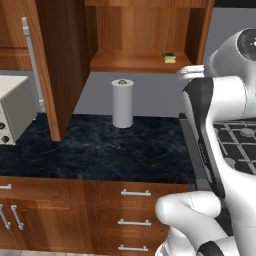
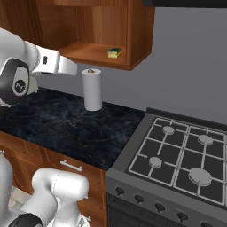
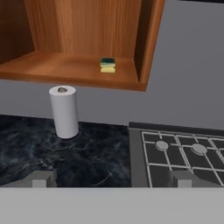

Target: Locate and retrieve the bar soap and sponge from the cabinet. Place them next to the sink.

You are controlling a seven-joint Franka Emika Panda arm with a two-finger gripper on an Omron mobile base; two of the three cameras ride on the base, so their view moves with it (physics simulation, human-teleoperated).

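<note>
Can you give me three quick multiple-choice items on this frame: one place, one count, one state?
1. Where does the sponge lie?
A. on the open cabinet shelf
B. on the counter
C. on the stove

2. How many paper towel rolls stand on the counter?
A. none
B. one
C. three

3. The cabinet door is:
A. shut
B. missing
C. swung open

Answers: 1 A, it rests at the shelf's right end; 2 B, a single upright roll; 3 C, the door stands out edge-on with the shelf exposed.
</note>
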